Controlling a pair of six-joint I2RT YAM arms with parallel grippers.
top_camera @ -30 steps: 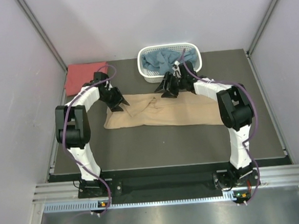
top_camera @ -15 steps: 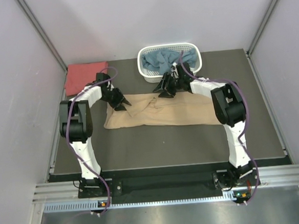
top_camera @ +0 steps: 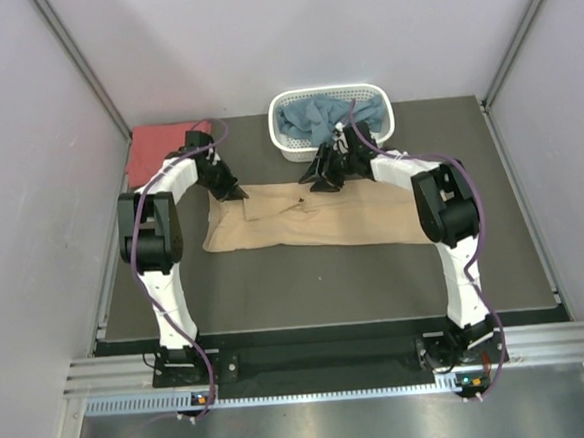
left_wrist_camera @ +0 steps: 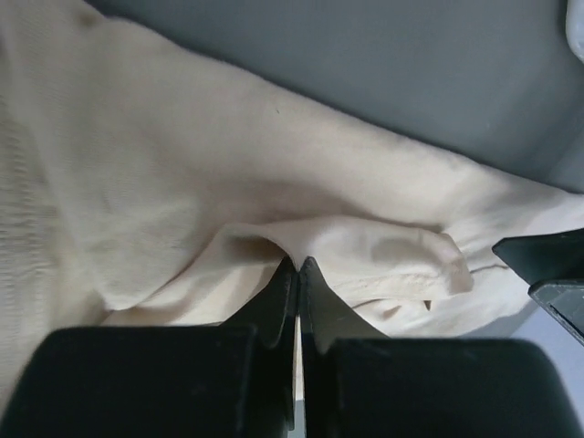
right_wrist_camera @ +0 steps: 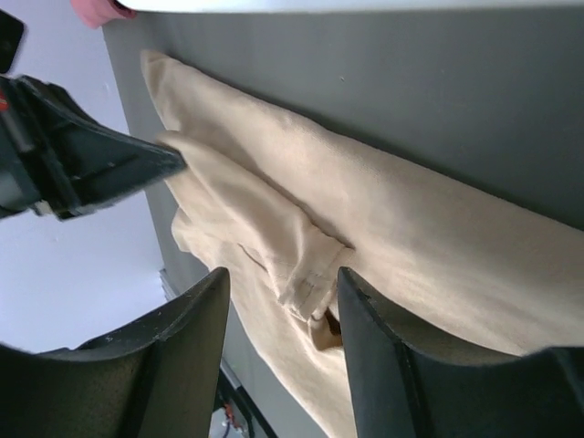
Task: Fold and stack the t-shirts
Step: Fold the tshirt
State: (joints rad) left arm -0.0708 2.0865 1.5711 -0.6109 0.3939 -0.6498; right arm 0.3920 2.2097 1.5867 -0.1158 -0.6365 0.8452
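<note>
A tan t-shirt (top_camera: pixel 317 219) lies spread across the middle of the table. My left gripper (top_camera: pixel 237 194) is at its far left edge, shut on a pinched fold of the tan cloth (left_wrist_camera: pixel 274 239), which rises into the closed fingertips (left_wrist_camera: pixel 285 274). My right gripper (top_camera: pixel 319 180) hovers open over the shirt's far edge near the middle, its fingers astride a folded sleeve hem (right_wrist_camera: pixel 306 278) without touching it. A coral-red t-shirt (top_camera: pixel 160 148) lies folded at the back left. A dusty blue t-shirt (top_camera: pixel 317 115) is bunched in the basket.
The white lattice basket (top_camera: pixel 297 150) stands at the back centre, just behind my right gripper. The coral-red shirt sits close behind my left arm. Grey walls close in both sides. The left gripper's black body (right_wrist_camera: pixel 87 160) shows in the right wrist view.
My left gripper has shifted slightly toward the back edge of the tan shirt and closed on a fold of it. The right gripper has narrowed a little and barely moved.
</note>
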